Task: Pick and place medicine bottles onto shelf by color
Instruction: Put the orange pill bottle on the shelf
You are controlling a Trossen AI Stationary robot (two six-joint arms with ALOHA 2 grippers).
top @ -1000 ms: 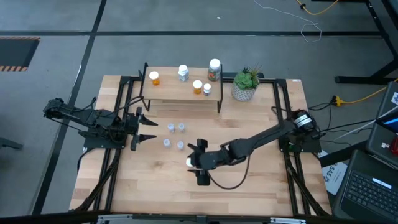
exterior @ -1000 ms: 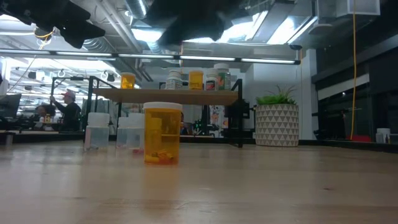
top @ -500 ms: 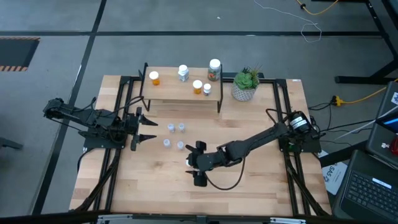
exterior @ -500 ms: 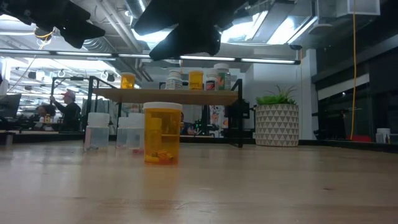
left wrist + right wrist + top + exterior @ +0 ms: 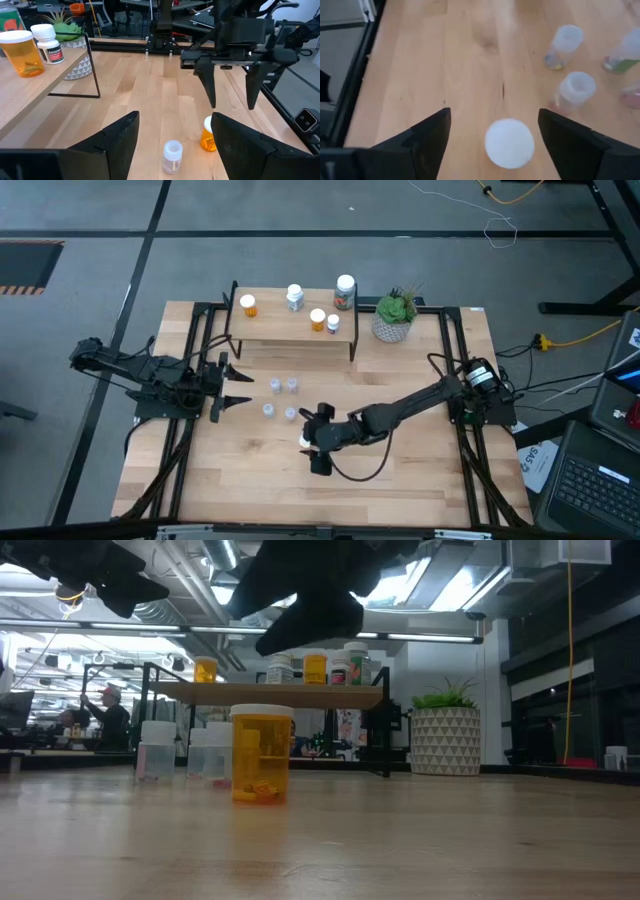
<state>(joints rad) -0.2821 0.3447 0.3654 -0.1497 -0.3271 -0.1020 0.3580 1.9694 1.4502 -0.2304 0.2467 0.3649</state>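
Observation:
An orange bottle with a white cap (image 5: 304,441) stands upright on the table on its base, near the middle. My right gripper (image 5: 314,441) hangs open above it, one finger on either side of the cap (image 5: 509,142) and clear of it; in the low view the gripper (image 5: 305,635) is well above the bottle (image 5: 261,754). Several clear bottles (image 5: 290,414) stand upright between it and the shelf (image 5: 290,328). On the shelf's plank stand two orange bottles (image 5: 247,304), pale ones and a larger dark one (image 5: 345,290). My left gripper (image 5: 235,388) waits open near the table's left side.
A potted green plant (image 5: 395,315) stands right of the shelf near the far edge. The nearest clear bottle (image 5: 575,92) is close beside the orange one. Black frame rails (image 5: 190,370) run along the table's left and right sides. Bare wood (image 5: 400,480) lies toward the near edge.
My right gripper has come down toward the orange bottle, staying open above it. The bottles have not moved.

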